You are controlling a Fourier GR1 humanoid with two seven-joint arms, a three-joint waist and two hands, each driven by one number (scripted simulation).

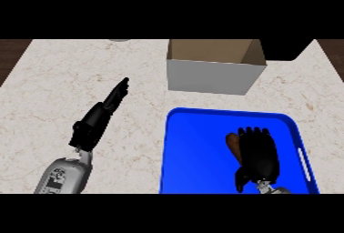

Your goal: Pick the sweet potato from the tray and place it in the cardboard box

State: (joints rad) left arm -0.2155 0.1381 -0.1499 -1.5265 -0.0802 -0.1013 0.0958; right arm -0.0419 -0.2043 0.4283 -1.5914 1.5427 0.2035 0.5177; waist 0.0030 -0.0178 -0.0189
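Pale stone counter is carrying a box at the far side, open top. A blue tray is sitting just in front of it, apart from it. My right robot hand is lying over the sweet potato in the tray, fingers curling down round it and hiding most of it; only its brown left edge is showing. My left robot hand is hanging over bare counter left of the tray, fingers straight, holding nothing.
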